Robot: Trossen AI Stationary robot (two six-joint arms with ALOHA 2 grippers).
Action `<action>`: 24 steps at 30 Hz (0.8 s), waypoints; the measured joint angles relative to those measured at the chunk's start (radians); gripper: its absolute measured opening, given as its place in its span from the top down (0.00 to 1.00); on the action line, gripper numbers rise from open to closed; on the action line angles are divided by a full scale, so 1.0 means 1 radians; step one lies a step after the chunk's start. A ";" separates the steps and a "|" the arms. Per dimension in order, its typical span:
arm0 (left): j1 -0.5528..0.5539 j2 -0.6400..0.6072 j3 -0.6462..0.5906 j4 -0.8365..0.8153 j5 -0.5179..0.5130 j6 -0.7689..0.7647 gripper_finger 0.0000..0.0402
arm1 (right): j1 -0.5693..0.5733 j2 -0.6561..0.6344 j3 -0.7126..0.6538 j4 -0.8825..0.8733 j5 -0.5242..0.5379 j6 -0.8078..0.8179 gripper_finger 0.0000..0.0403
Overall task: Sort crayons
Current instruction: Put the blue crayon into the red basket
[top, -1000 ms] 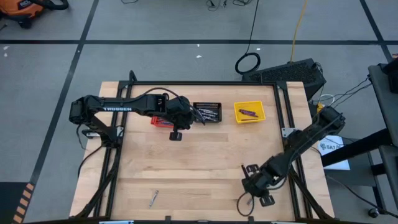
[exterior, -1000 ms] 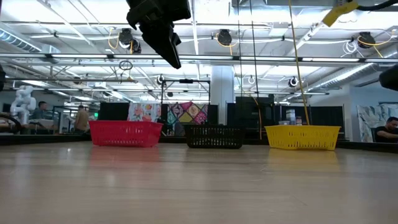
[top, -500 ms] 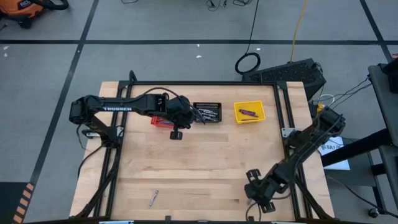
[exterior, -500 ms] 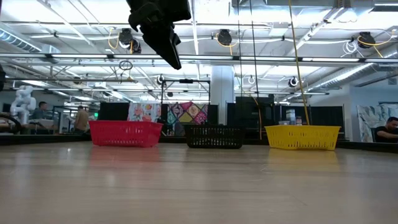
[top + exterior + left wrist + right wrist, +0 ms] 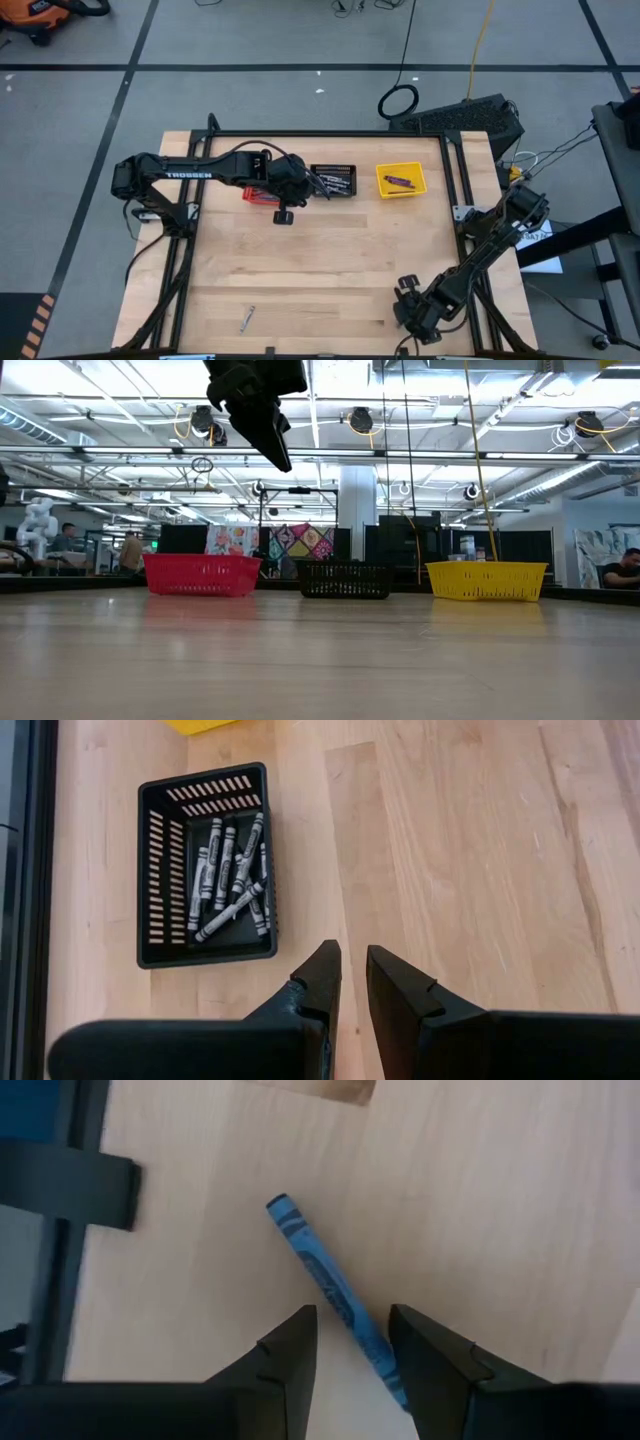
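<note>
A blue crayon [image 5: 328,1283] lies flat on the wooden table at the near right. My right gripper [image 5: 352,1318] [image 5: 407,292] is open over it, one finger on each side of the crayon's nearer end. I cannot tell whether the fingers touch it. My left gripper [image 5: 353,975] [image 5: 312,186] hangs high [image 5: 265,420] at the far side, next to the black basket [image 5: 205,880]. Its fingers are a narrow gap apart, with nothing between them. Several grey crayons [image 5: 228,880] lie in the black basket. A maroon crayon [image 5: 399,181] lies in the yellow basket [image 5: 401,180]. A grey crayon [image 5: 247,319] lies on the table at the near left.
A red basket [image 5: 202,574] stands left of the black one [image 5: 345,580], partly under my left arm, and the yellow one [image 5: 487,581] stands on the right. The three baskets form a row at the far side. Black frame rails [image 5: 470,290] run along the table's edges, close to my right arm.
My right gripper has moved toward the table's near edge and sunk lower, tipping a little more downward. It has stayed open.
</note>
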 joint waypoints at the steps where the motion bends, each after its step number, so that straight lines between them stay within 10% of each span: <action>1: 0.000 0.000 0.000 0.000 -0.002 0.000 0.87 | 0.003 0.008 0.001 -0.002 0.016 -0.002 0.69; 24: 0.000 0.000 0.000 0.000 -0.020 0.003 0.87 | -0.036 0.098 0.001 -0.135 0.079 0.296 0.99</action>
